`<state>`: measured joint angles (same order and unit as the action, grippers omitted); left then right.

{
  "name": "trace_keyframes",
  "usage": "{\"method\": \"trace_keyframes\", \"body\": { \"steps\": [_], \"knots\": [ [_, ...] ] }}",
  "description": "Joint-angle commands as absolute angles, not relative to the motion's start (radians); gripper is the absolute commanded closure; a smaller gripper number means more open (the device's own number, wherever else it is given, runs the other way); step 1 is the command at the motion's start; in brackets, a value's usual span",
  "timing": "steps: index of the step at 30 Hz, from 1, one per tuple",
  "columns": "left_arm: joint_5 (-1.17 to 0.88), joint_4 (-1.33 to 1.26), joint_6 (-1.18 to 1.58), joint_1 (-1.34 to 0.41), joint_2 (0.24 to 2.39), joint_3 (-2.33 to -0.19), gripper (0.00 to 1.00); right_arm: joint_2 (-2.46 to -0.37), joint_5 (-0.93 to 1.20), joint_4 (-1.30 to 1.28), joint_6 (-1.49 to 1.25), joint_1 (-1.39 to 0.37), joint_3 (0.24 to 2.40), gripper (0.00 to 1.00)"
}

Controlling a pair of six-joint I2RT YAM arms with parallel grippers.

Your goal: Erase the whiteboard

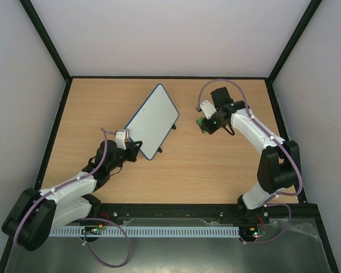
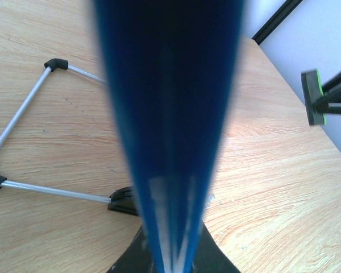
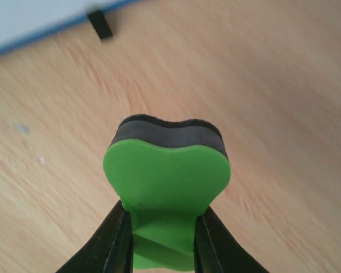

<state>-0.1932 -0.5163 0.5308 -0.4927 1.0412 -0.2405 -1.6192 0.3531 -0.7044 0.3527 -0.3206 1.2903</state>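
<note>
table (image 1: 216,170): matt wood-grain | whiteboard (image 1: 153,119): smooth white face, blue frame | eraser (image 3: 166,176): smooth green plastic, black felt | wire stand (image 2: 51,191): bare metal

A green eraser (image 3: 167,176) with a black felt layer is being held over the wooden surface (image 1: 216,170); the surface is being enclosed by white walls (image 1: 170,34).
</note>
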Motion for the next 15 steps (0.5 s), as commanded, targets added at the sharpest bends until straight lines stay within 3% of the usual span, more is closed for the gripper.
{"method": "trace_keyframes", "body": {
  "steps": [1,15],
  "knots": [
    [-0.206,-0.393,0.559,-0.503,1.019,-0.192,0.97,-1.547,0.177,-0.868,0.483,-0.317,1.194,0.98],
    [-0.16,-0.357,0.575,-0.503,0.964,-0.146,0.95,-1.485,0.056,-0.895,0.503,-0.31,0.976,0.98]
  ]
}}
